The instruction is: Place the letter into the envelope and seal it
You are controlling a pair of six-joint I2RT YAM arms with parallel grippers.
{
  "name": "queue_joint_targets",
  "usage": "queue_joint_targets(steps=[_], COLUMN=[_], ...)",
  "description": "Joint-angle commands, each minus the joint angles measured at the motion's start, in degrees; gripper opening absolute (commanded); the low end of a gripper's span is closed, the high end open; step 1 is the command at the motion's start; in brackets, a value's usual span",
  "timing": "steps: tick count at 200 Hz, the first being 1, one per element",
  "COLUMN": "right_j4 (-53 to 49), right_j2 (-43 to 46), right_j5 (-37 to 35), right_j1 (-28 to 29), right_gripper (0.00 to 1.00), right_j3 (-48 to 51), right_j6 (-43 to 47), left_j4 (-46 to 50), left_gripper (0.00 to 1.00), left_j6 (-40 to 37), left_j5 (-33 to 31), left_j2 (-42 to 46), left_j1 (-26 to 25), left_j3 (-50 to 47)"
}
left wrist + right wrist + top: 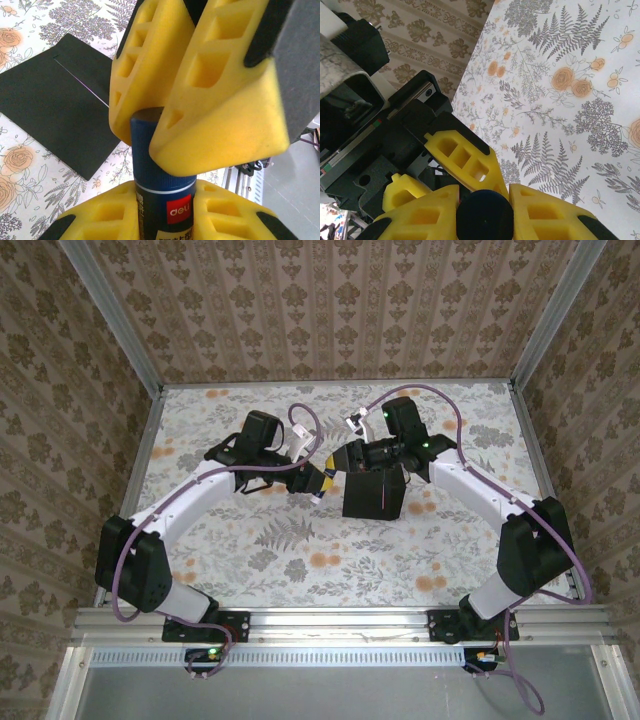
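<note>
The black envelope (378, 495) lies flat on the flowered table; in the left wrist view the envelope (55, 100) is at the left with a thin pale line along its slit. The letter is hidden. My left gripper (162, 197) is shut on the body of a dark blue glue stick (167, 215) with a red label. My right gripper (485, 212) is shut on that stick's dark blue cap (485, 220). The two grippers meet tip to tip just left of the envelope, left gripper (322, 483) and right gripper (345, 462).
A flowered cloth (300, 550) covers the table, bounded by patterned walls (330, 300) at the back and sides. An aluminium rail (340, 625) runs along the near edge between the two arm bases.
</note>
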State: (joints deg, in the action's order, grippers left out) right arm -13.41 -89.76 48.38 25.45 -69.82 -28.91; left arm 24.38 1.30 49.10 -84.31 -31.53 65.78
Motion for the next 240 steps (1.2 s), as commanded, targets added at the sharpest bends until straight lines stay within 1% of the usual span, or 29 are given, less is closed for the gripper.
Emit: queue_joint_targets(steps=[1, 41, 106, 166, 185, 200, 225, 230, 240], right_j4=[-0.10, -0.57, 0.08, -0.74, -3.17, -5.43, -8.41, -8.70, -9.33], right_j2=[0.35, 0.96, 2.36, 3.64, 4.82, 6.52, 9.60, 11.73, 13.25], right_j5=[-1.72, -3.59, -6.49, -9.12, -12.57, -17.28, -27.70, -29.78, -34.49], right_j1=[0.22, -0.98, -4.49, -7.21, -8.32, -9.31, -10.90, -11.03, -11.17], right_gripper=[0.19, 0.17, 0.15, 0.16, 0.16, 0.16, 0.17, 0.17, 0.17], right_j3=[-1.18, -1.46, -1.50, -1.02, -0.45, 0.78, 5.10, 6.24, 8.44], right_j6=[-0.27, -1.11, -3.47, -4.44, -3.80, -2.76, -2.25, -2.19, -1.87], left_j4=[-1.18, 0.28, 0.89, 1.48, 1.41, 1.40, 1.38, 1.29, 1.28], left_gripper=[0.00, 0.00, 0.00, 0.00, 0.00, 0.00, 0.00, 0.00, 0.00], left_j6=[0.33, -0.55, -0.95, -1.34, -1.38, -1.39, -1.41, -1.44, -1.48], left_j5=[1.10, 1.73, 1.82, 1.46, 1.43, 1.43, 1.28, 1.27, 1.33], left_j2=[-0.14, -0.67, 0.14, 0.27, -0.03, -0.25, -0.41, -0.45, -0.45], left_j1=[0.15, 0.06, 0.02, -0.02, -0.02, 0.05, 0.14, 0.15, 0.23], left_j3=[1.18, 1.08, -1.17, -1.74, -1.63, -1.62, -1.78, -1.78, -1.87])
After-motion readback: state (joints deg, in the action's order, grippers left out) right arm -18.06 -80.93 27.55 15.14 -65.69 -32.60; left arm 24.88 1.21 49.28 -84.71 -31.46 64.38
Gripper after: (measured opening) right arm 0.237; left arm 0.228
